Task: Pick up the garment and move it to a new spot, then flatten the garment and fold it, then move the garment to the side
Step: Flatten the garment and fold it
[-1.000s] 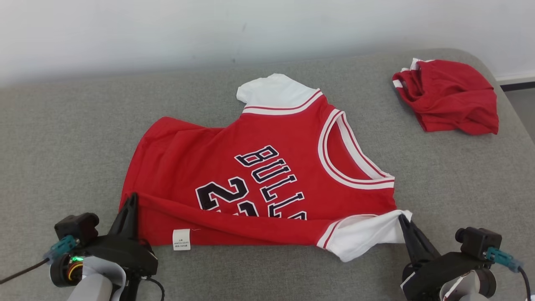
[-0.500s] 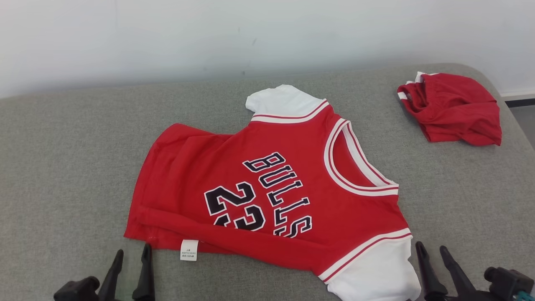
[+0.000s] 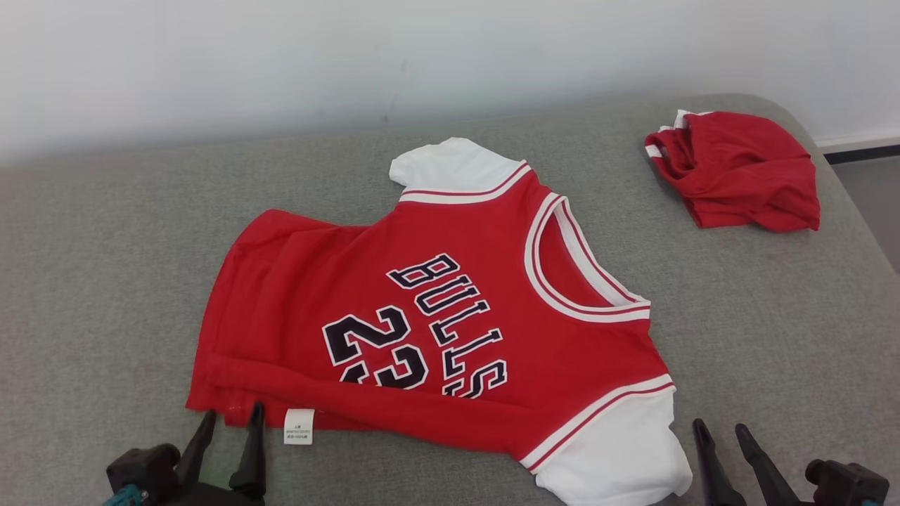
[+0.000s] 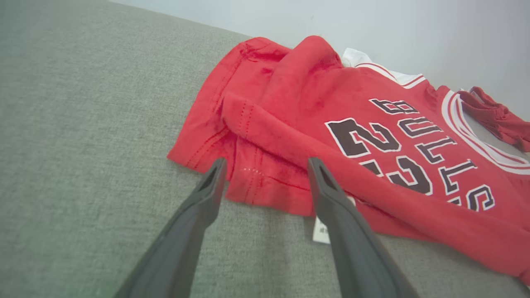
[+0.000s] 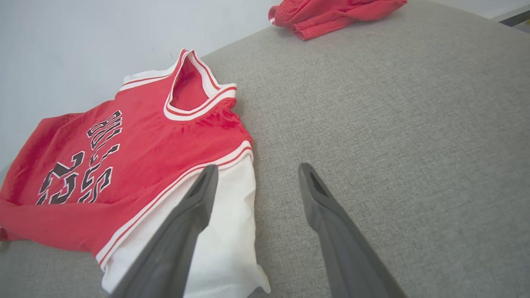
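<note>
A red jersey (image 3: 436, 323) with white sleeves and black "BULLS 23" lettering lies spread on the grey cushion, neck toward the right. Its near hem is turned over, with a white care label (image 3: 298, 426) showing. My left gripper (image 3: 232, 422) stands open at the jersey's near left corner, its fingers (image 4: 211, 186) straddling the hem edge (image 4: 265, 186) without holding it. My right gripper (image 3: 718, 430) is open just right of the near white sleeve (image 3: 619, 457); in the right wrist view that sleeve (image 5: 223, 215) lies beside and under the left finger.
A second red garment (image 3: 738, 169) lies crumpled at the far right of the cushion (image 3: 105, 281), also seen in the right wrist view (image 5: 331, 12). A pale wall (image 3: 422, 56) runs behind. The cushion's right edge drops to the floor (image 3: 872, 190).
Both grippers let go of the jersey's near edge and drew back, now open. The folded-up near edge dropped, uncovering more of the "23" and "BULLS". The camera has also shifted.
</note>
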